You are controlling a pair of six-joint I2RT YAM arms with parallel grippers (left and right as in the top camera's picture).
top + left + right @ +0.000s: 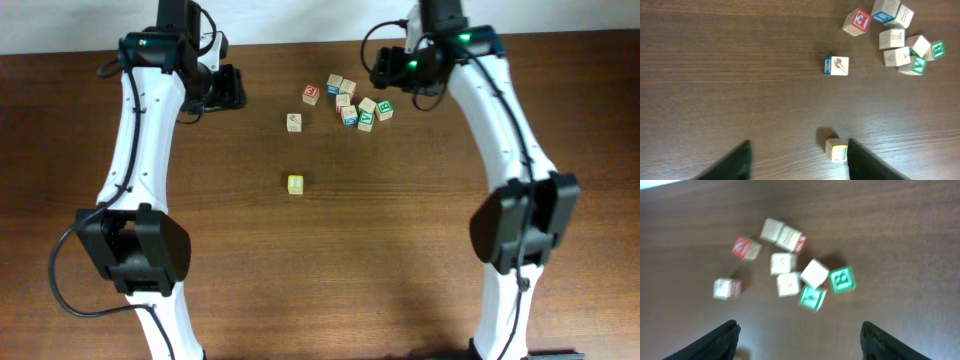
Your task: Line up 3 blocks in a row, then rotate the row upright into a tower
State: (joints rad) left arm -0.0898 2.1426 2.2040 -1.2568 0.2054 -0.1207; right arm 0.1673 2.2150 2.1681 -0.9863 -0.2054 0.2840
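A yellow-faced block (295, 184) lies alone near the table's middle. In the left wrist view this yellow block (836, 149) shows low down, just inside one finger (865, 162) of my open left gripper (798, 150), with no contact visible. From overhead the left gripper (230, 88) hangs at the back left, apart from it. Two green-faced blocks (842, 279) (812, 298) and a plain tan block (814, 272) sit in the cluster at the back. My right gripper (799, 327) is open and empty above that cluster (360, 105); its view is blurred.
A red-faced cube (311, 93) and a tan cube with a blue side (836, 65) lie left of the cluster. Several more printed cubes (341, 86) crowd the back centre. The white wall edge (300, 20) runs behind the table.
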